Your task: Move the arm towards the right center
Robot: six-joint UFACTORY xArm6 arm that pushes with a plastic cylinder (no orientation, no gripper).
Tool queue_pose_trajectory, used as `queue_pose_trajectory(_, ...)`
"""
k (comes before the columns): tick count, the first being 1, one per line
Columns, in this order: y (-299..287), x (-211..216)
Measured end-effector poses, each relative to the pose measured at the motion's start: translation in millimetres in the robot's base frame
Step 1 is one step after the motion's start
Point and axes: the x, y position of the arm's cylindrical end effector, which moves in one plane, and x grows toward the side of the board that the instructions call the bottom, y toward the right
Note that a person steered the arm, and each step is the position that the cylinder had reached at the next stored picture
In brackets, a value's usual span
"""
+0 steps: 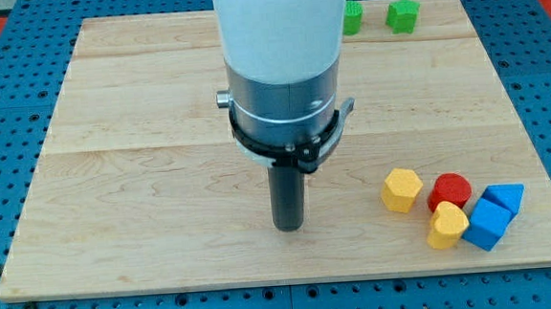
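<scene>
My tip (288, 227) rests on the wooden board (142, 163) well below its centre. The arm's white and grey body rises above it and hides the board's upper middle. A cluster of blocks lies to the tip's right, near the view's bottom right: a yellow hexagonal block (401, 189), a red round block (449, 192), a yellow heart-like block (447, 225), a blue cube (488, 224) and a blue triangular block (505, 198). The tip is well apart from the yellow hexagonal block, the nearest of them.
Two green blocks stand at the board's top edge: one (352, 17) partly hidden by the arm, a star-like one (403, 14) to its right. A blue pegboard table (5, 114) surrounds the board.
</scene>
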Motion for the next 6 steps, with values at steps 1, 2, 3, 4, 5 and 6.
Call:
queue_pose_trajectory(1,3.2,-19.3)
queue_pose_trajectory(2,3.1,-19.3)
queue_pose_trajectory(3,37.7,-68.7)
queue_pose_trajectory(4,101.2,-99.7)
queue_pose_trajectory(5,210.7,-105.7)
queue_pose_trajectory(6,216.3,-105.7)
